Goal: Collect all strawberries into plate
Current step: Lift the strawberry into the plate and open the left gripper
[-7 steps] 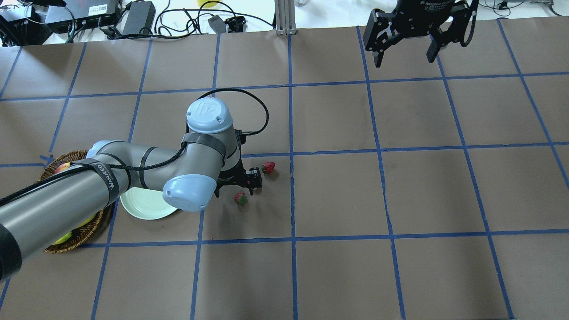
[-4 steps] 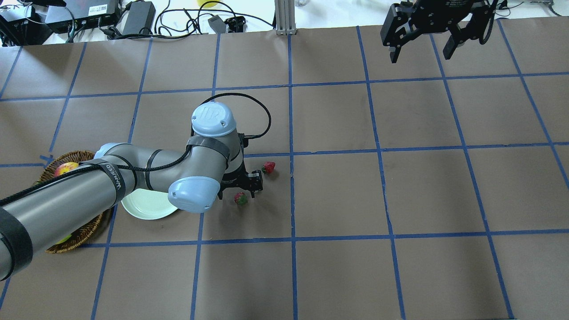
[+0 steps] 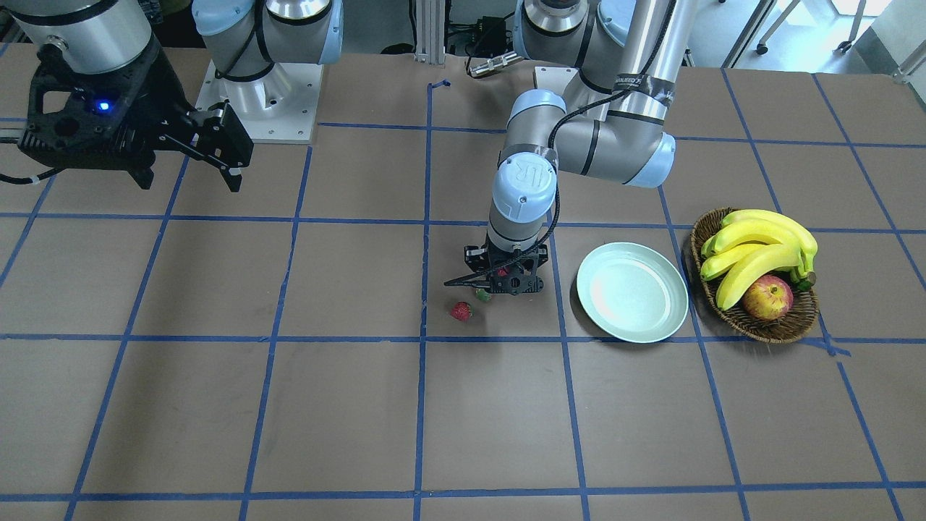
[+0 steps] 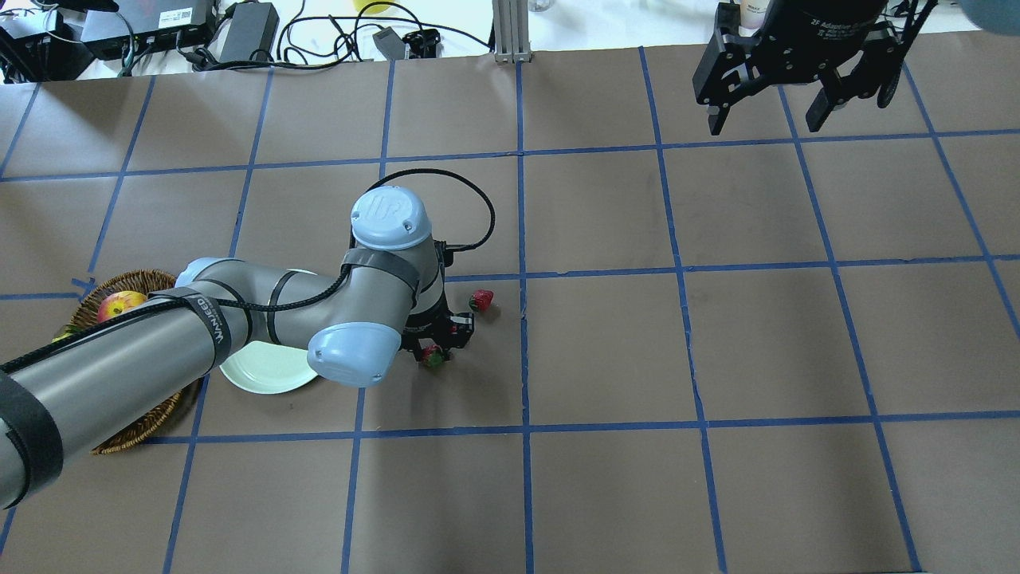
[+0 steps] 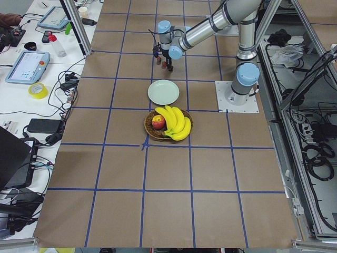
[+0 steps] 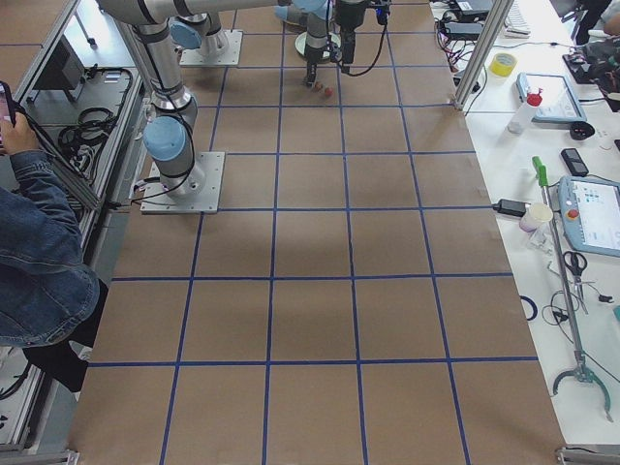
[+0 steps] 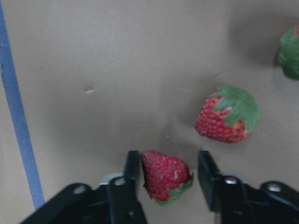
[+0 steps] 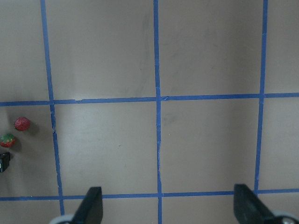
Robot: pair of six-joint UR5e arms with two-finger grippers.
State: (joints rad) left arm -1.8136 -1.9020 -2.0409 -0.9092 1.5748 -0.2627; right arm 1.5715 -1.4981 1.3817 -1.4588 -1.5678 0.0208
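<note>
**Strawberries to plate: none in, first pick at hand**

Status: plate [image 3: 636, 298] bare in the front view, nothing collected. All three strawberries [image 4: 480, 300] lie on the table [image 4: 606, 351] in a loose row, near the plate but apart from it. Judged stage: first grasp, jaws not yet closed. All three carries are left to do.

Left tool [image 7: 169, 161]: down at the table, jaws apart and straddling berry one [image 7: 166, 182]. One jaw touches the berry, the other shows a slim gap. Nothing gripped.

Berry two [image 7: 227, 115]: just beside berry one, outside the jaws.

Berry three [image 7: 289, 51]: further along the row, cut by the wrist view's edge.

Right tool [image 4: 766, 123]: raised over the table's far right part, well apart from the berries, jaws wide, empty.

Basket [image 3: 756, 333]: just beside the plate, holds other fruit, no part of the task.

Hidden or unclear: in the overhead view the left arm [image 4: 119, 375] covers part of the plate and much of its own tool. Only two berries show plainly there, and the third cannot be picked out. Both side views are too small to read berries or jaws
</note>
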